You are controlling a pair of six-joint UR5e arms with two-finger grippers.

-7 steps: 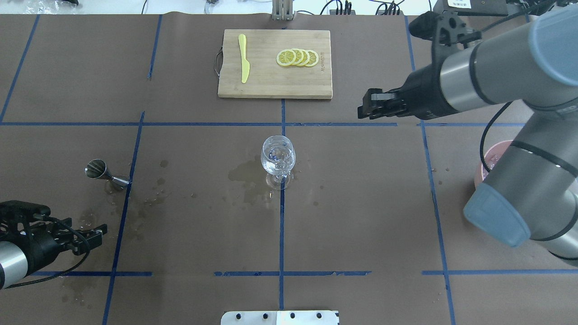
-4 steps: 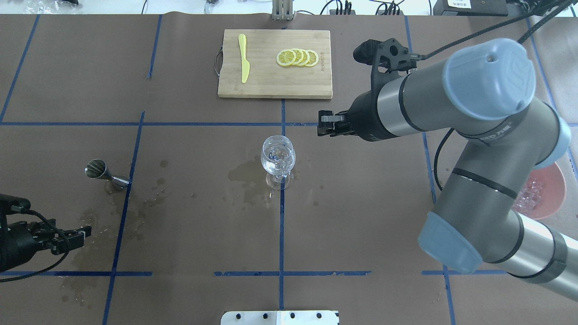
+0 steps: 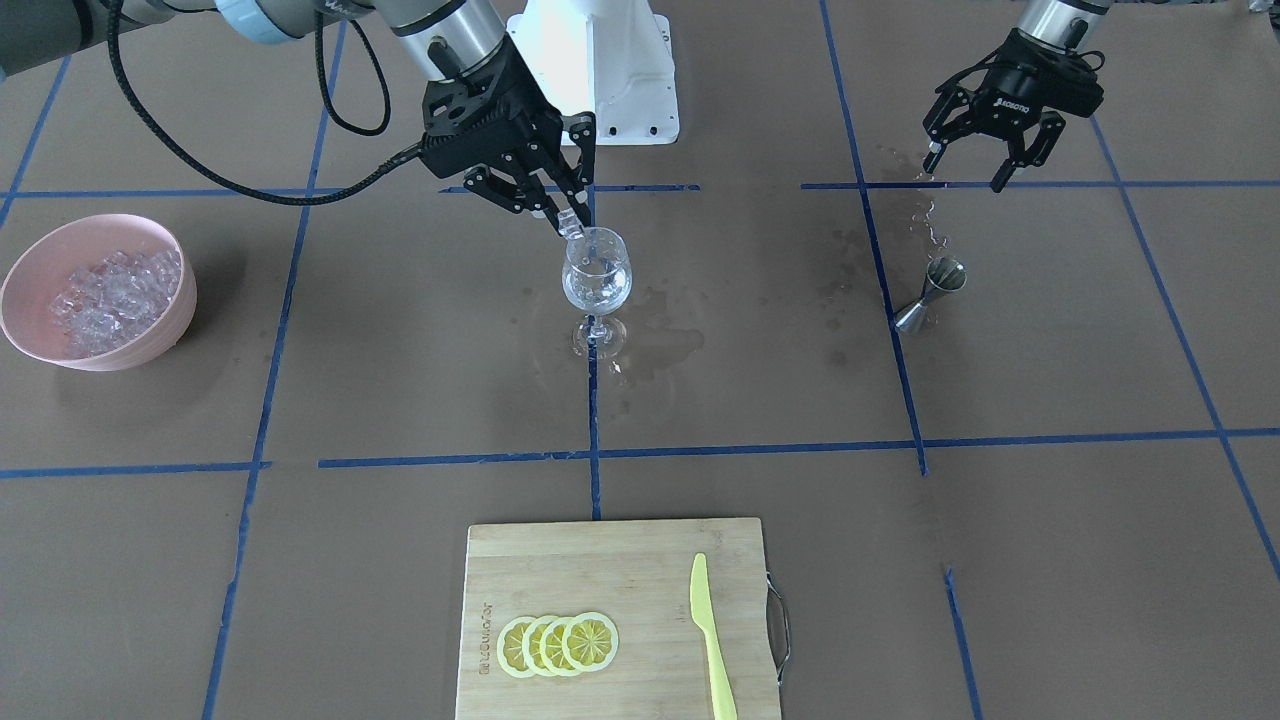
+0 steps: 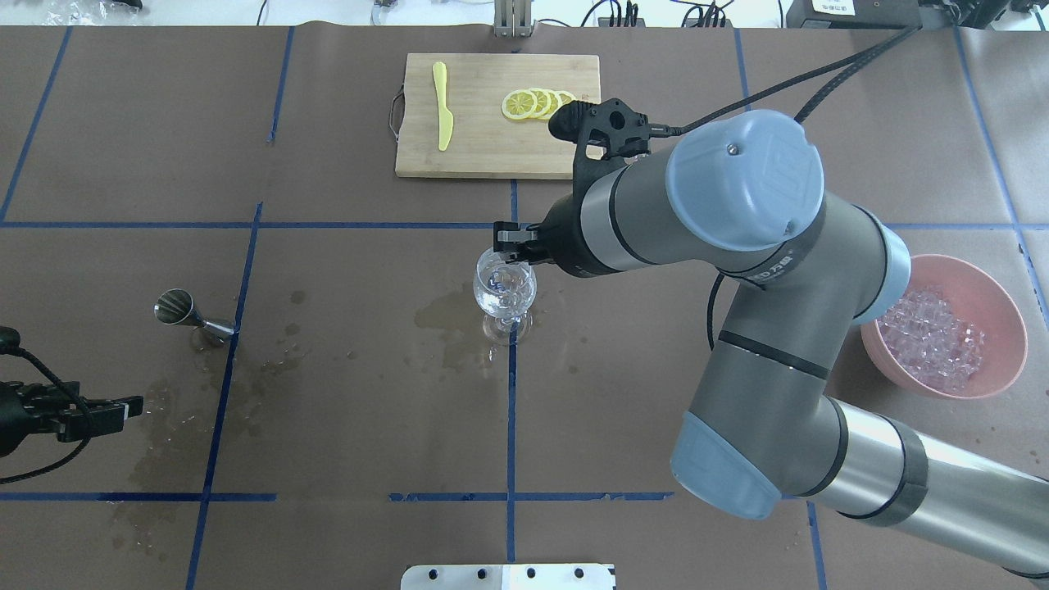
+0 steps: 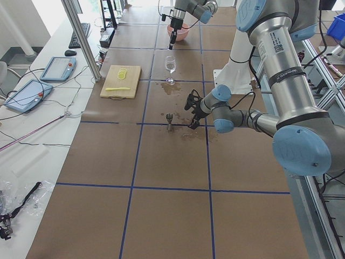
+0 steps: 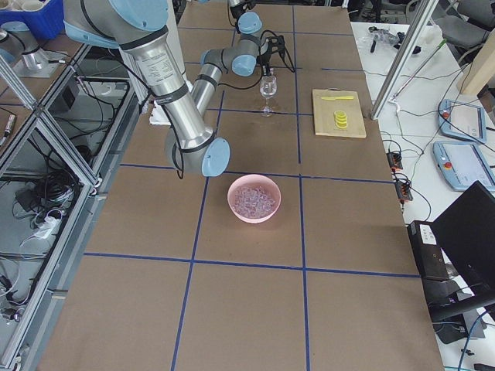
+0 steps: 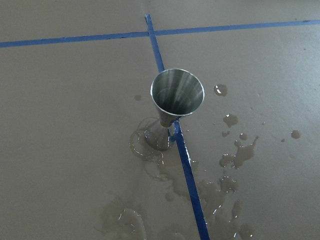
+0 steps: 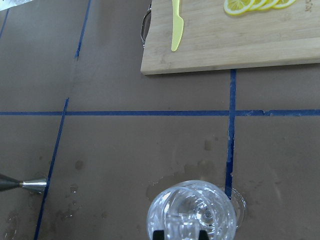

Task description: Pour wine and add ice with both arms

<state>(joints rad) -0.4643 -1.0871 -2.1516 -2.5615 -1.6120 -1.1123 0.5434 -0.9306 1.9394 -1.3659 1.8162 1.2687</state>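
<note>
A clear stemmed glass point(image 4: 504, 287) stands at the table's centre with clear wine in it; it also shows in the front view point(image 3: 596, 275). My right gripper point(image 4: 512, 246) hangs just above its rim, shut on a clear ice cube point(image 3: 573, 228); in the right wrist view the fingertips point(image 8: 159, 235) sit over the glass point(image 8: 192, 212). A pink bowl point(image 4: 1014, 360) heaped with ice point(image 4: 934, 336) stands at the right. My left gripper point(image 3: 965, 165) is open and empty, apart from the steel jigger point(image 4: 184, 311) and nearer the robot.
A wooden cutting board point(image 4: 492, 156) with a yellow knife point(image 4: 442, 106) and lemon slices point(image 4: 537, 104) lies at the far middle. Wet patches point(image 4: 447, 319) mark the paper beside the glass and around the jigger point(image 7: 175, 100).
My right arm has swung left from the bowl's side to above the glass. My left gripper has drawn back toward the table's left edge.
</note>
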